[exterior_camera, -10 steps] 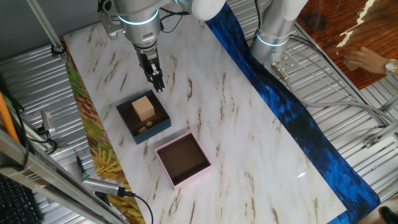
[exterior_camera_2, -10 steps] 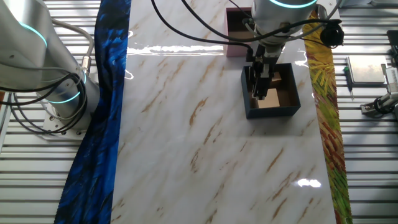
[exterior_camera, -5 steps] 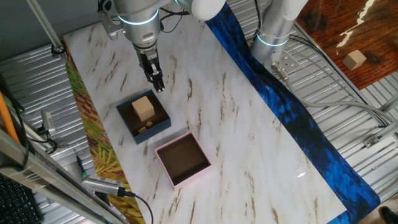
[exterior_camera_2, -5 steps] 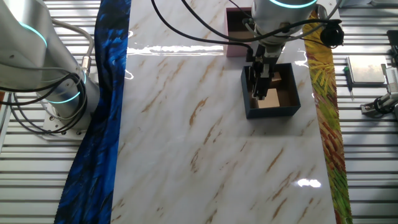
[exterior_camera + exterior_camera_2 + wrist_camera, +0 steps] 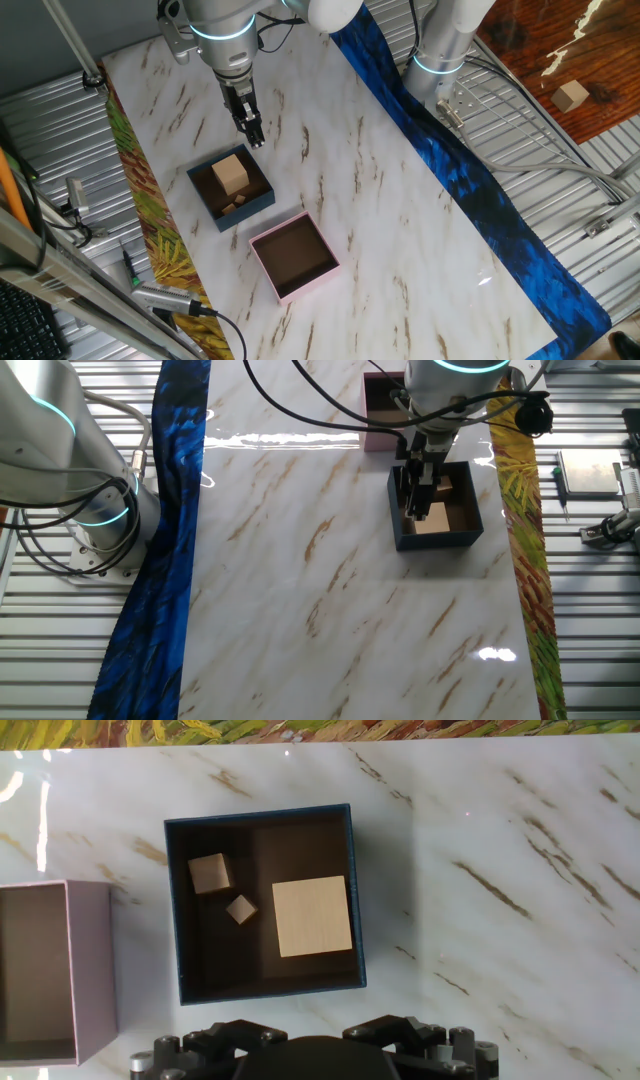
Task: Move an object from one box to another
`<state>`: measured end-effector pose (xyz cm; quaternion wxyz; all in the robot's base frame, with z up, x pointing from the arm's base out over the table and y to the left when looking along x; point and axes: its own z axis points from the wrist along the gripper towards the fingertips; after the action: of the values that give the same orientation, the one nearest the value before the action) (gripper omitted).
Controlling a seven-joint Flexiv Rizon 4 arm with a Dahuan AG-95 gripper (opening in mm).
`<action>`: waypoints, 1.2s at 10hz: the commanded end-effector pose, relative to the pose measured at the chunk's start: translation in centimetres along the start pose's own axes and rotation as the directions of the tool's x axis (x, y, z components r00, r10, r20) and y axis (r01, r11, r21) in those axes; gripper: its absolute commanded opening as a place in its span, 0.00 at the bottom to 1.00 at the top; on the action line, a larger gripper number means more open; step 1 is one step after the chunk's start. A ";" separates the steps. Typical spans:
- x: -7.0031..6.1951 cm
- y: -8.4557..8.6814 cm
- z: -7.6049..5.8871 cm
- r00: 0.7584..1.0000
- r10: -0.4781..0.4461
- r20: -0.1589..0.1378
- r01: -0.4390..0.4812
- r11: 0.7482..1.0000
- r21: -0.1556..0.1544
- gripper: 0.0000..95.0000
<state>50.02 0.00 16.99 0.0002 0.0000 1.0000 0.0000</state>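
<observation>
1. The marble table (image 5: 400,230) carries both boxes.
2. The pink box (image 5: 293,257), just beside the navy box, holds nothing.
3. The navy box (image 5: 262,900) holds a large wooden cube (image 5: 312,916) and two small cubes (image 5: 210,874).
4. The gripper (image 5: 252,132) hangs above the navy box's edge; its fingers are apart.

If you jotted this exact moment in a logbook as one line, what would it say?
stage: hovering before pick | gripper: above navy box, holding nothing | navy box: three wooden blocks | pink box: empty
</observation>
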 end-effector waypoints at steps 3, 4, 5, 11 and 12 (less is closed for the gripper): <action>0.0 0.0 0.0 0.978 -0.204 0.049 0.208 0.973 -0.095 0.00; 0.0 0.0 0.0 0.979 -0.197 0.047 0.201 0.975 -0.093 0.00; 0.0 0.0 0.0 0.980 -0.195 0.046 0.198 0.976 -0.091 0.00; 0.0 0.0 0.0 0.979 -0.201 0.048 0.204 0.975 -0.090 0.00; 0.0 0.0 0.0 0.977 -0.208 0.048 0.212 0.973 -0.090 0.00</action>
<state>49.98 -0.01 17.03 0.0195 -0.1061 0.9930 0.0473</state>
